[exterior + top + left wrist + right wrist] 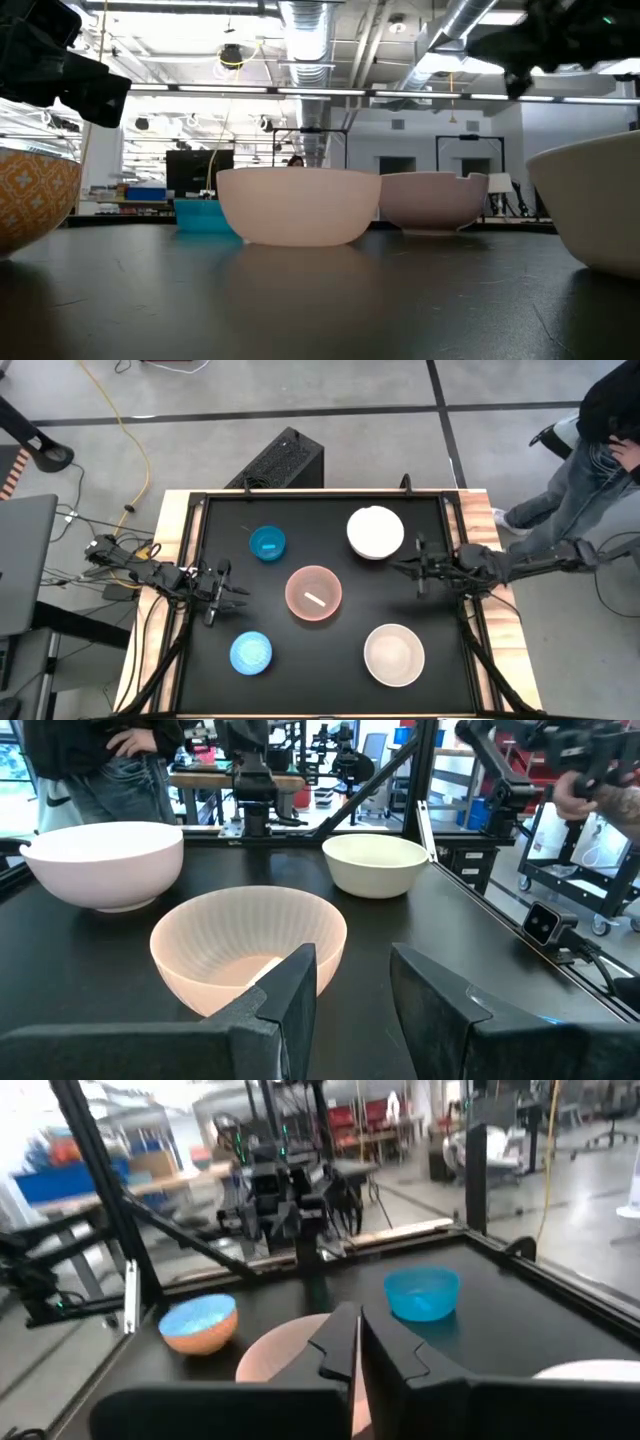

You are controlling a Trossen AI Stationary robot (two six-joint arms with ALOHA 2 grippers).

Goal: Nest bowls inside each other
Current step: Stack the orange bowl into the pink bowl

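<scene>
Five bowls stand on their bases on the black table. A small blue bowl is at the far left and a white bowl at the far right. A pale pink bowl sits in the middle, a beige bowl near right. A bowl that is blue inside and orange-patterned outside is near left. My left gripper hovers open just left of the pink bowl, pointing level at it. My right gripper is shut, raised above the table right of the white bowl, holding nothing.
A person stands beyond the table's far right corner. A black box sits on the floor past the far edge, with cables and a laptop off the left side. Bare tabletop lies between the bowls.
</scene>
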